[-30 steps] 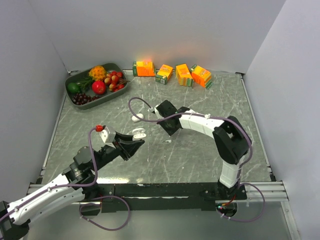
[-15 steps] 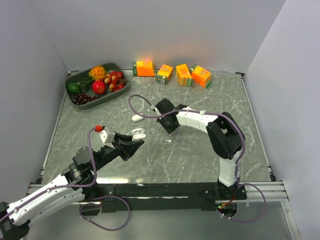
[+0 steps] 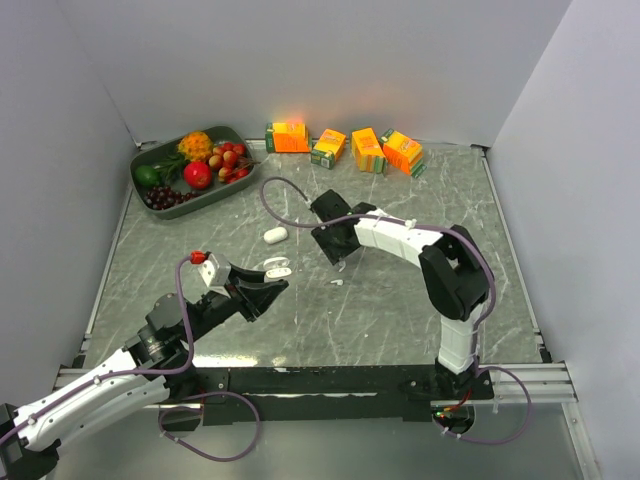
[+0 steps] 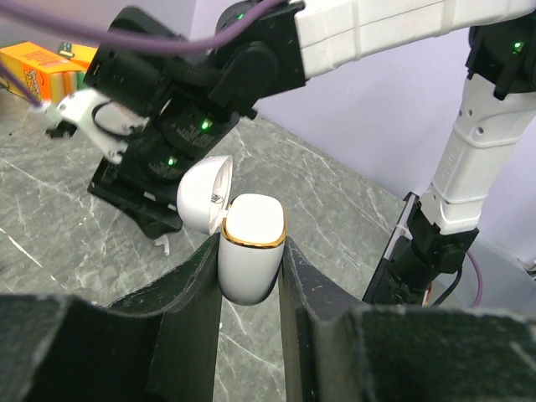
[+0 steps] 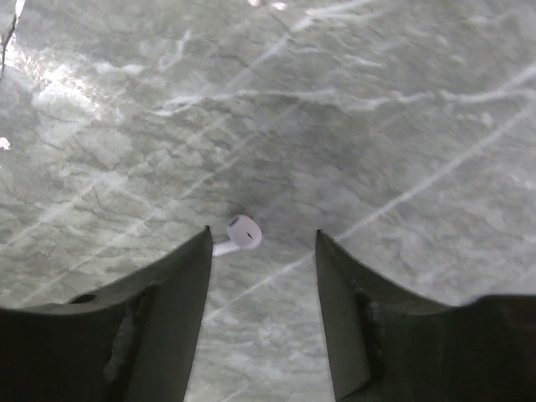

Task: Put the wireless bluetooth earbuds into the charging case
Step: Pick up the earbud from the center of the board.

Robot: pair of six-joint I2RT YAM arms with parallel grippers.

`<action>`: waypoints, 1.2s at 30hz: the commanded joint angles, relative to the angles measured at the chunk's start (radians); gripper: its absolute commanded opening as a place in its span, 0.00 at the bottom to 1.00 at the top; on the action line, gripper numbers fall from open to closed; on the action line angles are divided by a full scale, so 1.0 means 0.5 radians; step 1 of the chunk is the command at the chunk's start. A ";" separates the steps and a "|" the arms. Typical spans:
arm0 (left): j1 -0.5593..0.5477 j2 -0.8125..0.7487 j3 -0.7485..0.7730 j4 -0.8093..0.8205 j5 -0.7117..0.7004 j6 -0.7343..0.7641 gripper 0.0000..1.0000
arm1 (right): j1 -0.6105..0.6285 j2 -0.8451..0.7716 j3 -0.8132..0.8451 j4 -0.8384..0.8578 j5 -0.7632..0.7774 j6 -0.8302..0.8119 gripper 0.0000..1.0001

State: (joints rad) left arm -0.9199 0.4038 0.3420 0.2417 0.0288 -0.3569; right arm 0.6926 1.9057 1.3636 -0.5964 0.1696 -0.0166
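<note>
Left gripper [image 4: 249, 251]: pinched narrow on the lower body of the charging case [image 4: 253, 230], held upright with the lid hinged back and the mouth open. Right gripper [image 5: 261, 237]: spread wide, holding nothing, poised low over one earbud [image 5: 244, 232] lying on the table [image 5: 402, 151], near the charging case on its right and apart from it. Brackets the earbud without touching it.

Likely to handle as a near-weightless, hard, glossy shell. Prone to skid on the stone-patterned top or squirt out under a hard squeeze. Best taken across the rounded head with a light pinch, stem left free for lowering into the charging case.

Seen from the right wrist only: earbud head, stub of stem, clear gap to the right finger only. Seen from the left wrist only: gold rim and open lid of the charging case, with the earbud a mere speck beneath the right gripper. Seen from above only: a small white oval piece [image 3: 274, 235] just behind the charging case, likely a second case, closed.
</note>
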 commanded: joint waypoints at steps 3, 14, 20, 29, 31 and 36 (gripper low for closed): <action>-0.004 0.002 0.037 0.047 -0.021 0.002 0.01 | -0.124 -0.307 0.148 -0.141 0.161 0.795 0.64; -0.007 -0.007 0.040 0.029 -0.051 -0.020 0.01 | -0.192 -0.415 -0.285 0.045 -0.274 1.963 0.55; -0.004 0.005 0.037 0.041 -0.131 -0.035 0.01 | -0.189 -0.330 -0.282 0.052 -0.305 2.168 0.59; -0.007 -0.019 0.043 0.008 -0.140 -0.035 0.01 | -0.238 -0.133 -0.211 0.006 -0.305 2.169 0.55; -0.007 -0.025 0.043 0.005 -0.147 -0.035 0.01 | -0.244 -0.130 -0.245 0.024 -0.302 2.168 0.54; -0.007 -0.013 0.043 0.014 -0.144 -0.023 0.01 | -0.281 -0.087 -0.239 0.012 -0.293 2.113 0.52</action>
State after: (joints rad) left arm -0.9199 0.4007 0.3420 0.2230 -0.0315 -0.3614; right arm 0.5682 1.8439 1.2243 -0.5896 0.0116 1.0389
